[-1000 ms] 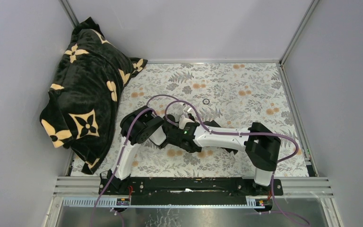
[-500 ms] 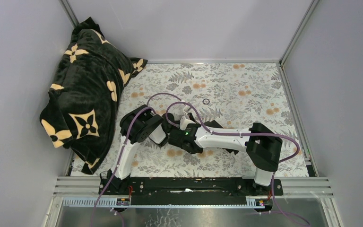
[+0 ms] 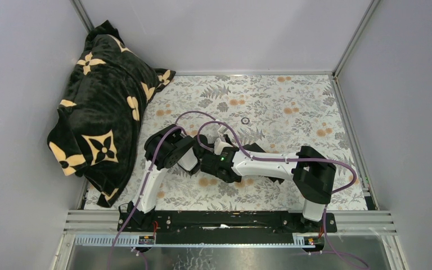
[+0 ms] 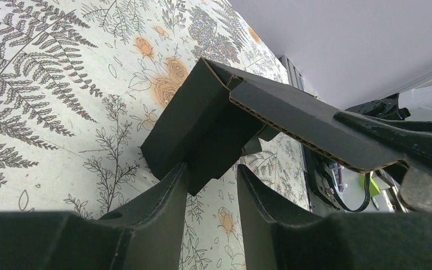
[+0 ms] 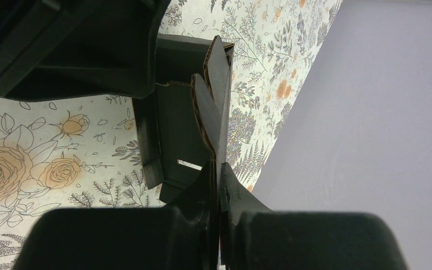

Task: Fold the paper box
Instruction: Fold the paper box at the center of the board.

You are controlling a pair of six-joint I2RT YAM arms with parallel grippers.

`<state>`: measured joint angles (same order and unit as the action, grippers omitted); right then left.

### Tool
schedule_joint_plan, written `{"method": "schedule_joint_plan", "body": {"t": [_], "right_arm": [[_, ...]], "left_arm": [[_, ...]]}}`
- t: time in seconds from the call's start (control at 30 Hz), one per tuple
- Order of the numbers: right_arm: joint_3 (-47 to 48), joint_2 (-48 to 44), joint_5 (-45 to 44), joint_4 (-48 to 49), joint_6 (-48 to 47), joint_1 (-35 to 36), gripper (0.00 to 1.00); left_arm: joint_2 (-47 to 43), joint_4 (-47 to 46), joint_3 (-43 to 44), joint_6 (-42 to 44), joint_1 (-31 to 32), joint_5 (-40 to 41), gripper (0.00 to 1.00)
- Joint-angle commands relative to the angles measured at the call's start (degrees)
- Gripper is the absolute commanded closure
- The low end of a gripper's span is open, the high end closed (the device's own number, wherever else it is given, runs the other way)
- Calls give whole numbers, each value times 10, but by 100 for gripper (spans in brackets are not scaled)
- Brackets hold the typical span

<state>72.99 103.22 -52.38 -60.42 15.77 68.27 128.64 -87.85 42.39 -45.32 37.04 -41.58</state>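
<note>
Over table [image 3: 292, 107], R end effector [image 5: 217, 169] clenched on paper box [image 5: 174, 135] flap; L end effector [image 4: 212, 175] straddles corner, grip unclear.

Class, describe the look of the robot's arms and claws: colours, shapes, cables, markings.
Left arm and right arm: white links, chunky black joints, purple cables; a green light on the right. Left claw and right claw: two tapered black fingers each.

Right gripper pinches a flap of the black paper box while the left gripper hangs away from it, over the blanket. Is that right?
No. The left gripper is not over the blanket; the left wrist view shows its fingers either side of a corner of the paper box. The right gripper does pinch a flap.
</note>
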Motion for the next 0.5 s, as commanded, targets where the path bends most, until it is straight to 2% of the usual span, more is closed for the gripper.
{"method": "schedule_joint_plan", "body": {"t": [0.0, 0.47], "right_arm": [[2, -10, 66, 32, 12, 7, 100], [-1, -11, 81, 40, 4, 13, 100]], "left_arm": [[10, -42, 15, 14, -1, 0, 57], [19, -25, 39, 18, -1, 17, 57]]}}
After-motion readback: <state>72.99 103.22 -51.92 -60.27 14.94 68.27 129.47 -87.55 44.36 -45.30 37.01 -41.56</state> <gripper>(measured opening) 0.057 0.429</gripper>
